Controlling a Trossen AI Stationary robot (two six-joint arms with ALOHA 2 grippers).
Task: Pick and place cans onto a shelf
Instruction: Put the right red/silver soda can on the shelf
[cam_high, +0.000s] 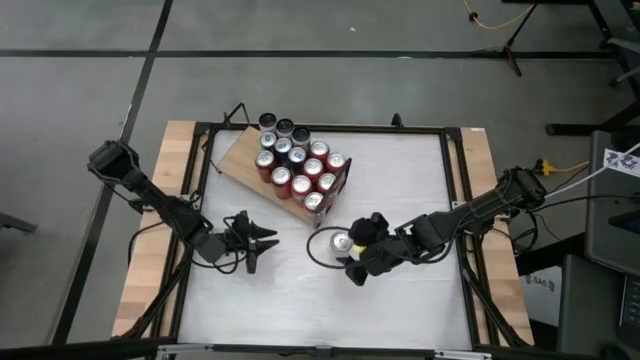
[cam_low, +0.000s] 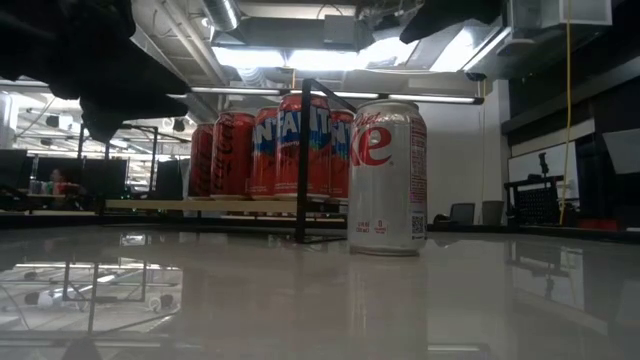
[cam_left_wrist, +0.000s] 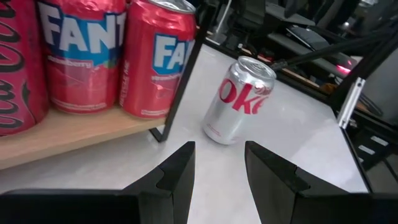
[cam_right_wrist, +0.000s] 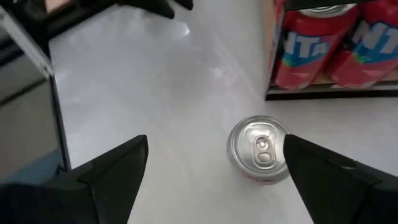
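Several cans (cam_high: 298, 165), mostly red, stand close together on the shelf (cam_high: 236, 158), a wooden board at the table's far side with a black frame (cam_left_wrist: 181, 74) at its end. One silver can (cam_high: 342, 243) stands upright alone on the white table, just in front of that frame. My right gripper (cam_right_wrist: 216, 142) hovers above it, wide open, the can's top (cam_right_wrist: 260, 149) showing between its fingers, nearer one of them. My left gripper (cam_left_wrist: 219, 155) is low over the table to the left, pointing at the silver can (cam_left_wrist: 239, 99), its fingers apart with nothing between them.
The table (cam_high: 300, 300) has a black rail and wooden strips along its left and right sides. Bare white surface lies between the two grippers and toward the near edge. The shelf's black frame post (cam_low: 303, 160) stands right beside the silver can (cam_low: 386, 175).
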